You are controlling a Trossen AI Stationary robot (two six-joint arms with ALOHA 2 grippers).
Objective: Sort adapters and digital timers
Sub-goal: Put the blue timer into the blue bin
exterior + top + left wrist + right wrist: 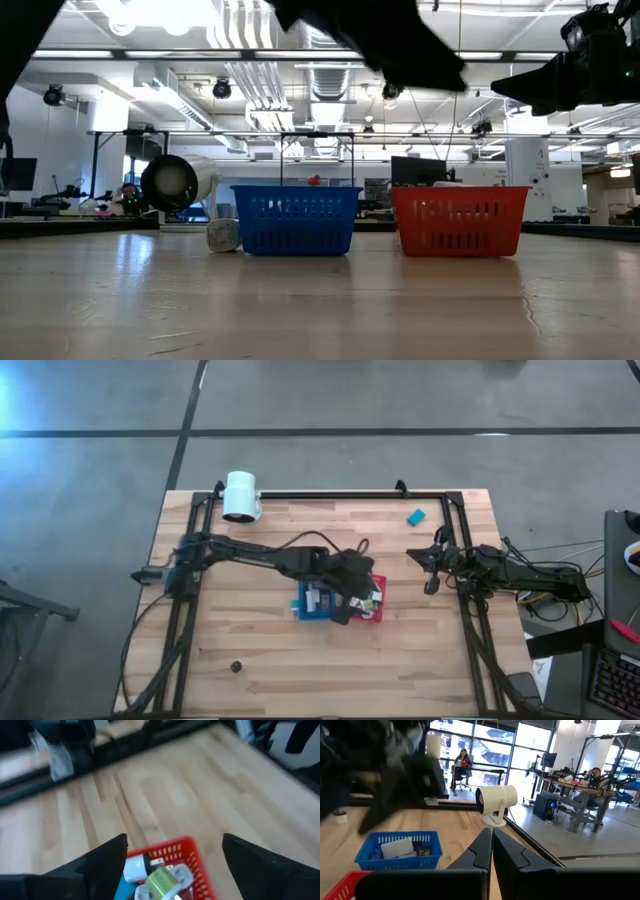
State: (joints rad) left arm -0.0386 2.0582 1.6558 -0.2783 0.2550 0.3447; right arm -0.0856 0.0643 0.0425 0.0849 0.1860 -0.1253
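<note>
Your left gripper (172, 855) hangs jaws wide and empty over the red basket (192, 852) of digital timers (light, hard, slick cubes, probably best pinched across flat sides), right gripper (491, 851) closed, empty.

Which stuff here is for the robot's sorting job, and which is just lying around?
For the job:
- blue basket with adapters inside
- red basket with small digital timers
- teal timer alone by the table's far edge
- left gripper, jaws open above the red basket

Just lying about:
- white cylinder
- small dark thing at the near edge
</note>
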